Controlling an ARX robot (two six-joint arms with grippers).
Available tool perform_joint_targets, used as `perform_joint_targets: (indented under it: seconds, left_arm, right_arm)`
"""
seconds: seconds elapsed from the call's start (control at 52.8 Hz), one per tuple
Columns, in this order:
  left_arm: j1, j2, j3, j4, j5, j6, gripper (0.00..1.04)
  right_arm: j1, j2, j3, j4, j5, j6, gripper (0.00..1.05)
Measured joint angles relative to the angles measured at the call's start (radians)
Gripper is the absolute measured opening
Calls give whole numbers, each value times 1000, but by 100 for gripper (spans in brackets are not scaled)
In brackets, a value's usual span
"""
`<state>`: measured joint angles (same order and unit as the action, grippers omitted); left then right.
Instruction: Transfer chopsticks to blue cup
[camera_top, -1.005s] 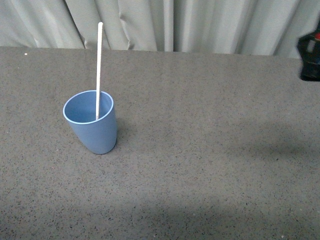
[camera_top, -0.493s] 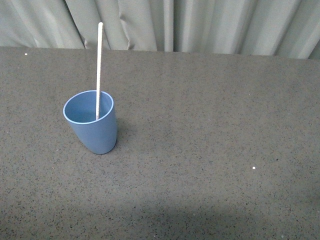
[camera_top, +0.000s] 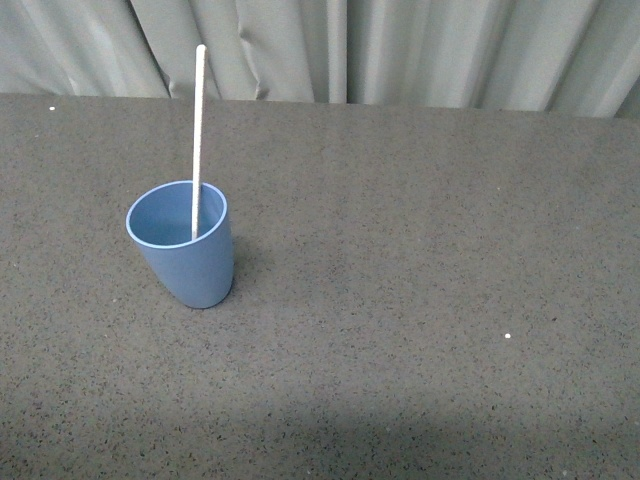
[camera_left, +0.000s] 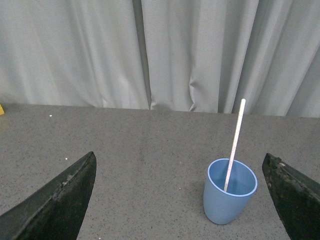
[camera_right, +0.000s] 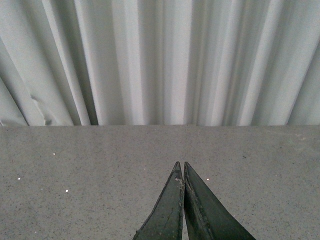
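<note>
One chopstick (camera_top: 197, 140) stands nearly upright inside the blue cup (camera_top: 185, 248), its lower end in the bowl, its shaft leaning on the rim and the upper half rising well above it. I judge the transfer done. The cup sits on the grey table (camera_top: 420, 300), and my worry is a tip-over: the tall stick makes it top-heavy, so any brush from an arm could topple both. My left gripper (camera_left: 180, 200) hangs above the table facing the cup, jaws spread wide, holding nothing. My right gripper (camera_right: 183, 172) points toward the curtain (camera_right: 160, 60), jaws pressed together, empty.
</note>
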<state>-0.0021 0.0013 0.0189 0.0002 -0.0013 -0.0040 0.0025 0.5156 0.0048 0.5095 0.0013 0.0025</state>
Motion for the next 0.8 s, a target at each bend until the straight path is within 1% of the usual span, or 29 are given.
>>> perform_joint_targets:
  seconds: [0.379,0.796]
  left_arm:
    - [0,0,0,0,0,0,98]
    - [0,0,0,0,0,0,98]
  right_arm:
    - [0,-201,0,-192,0,0,1]
    - [0,-321,0,-311,0,0,1]
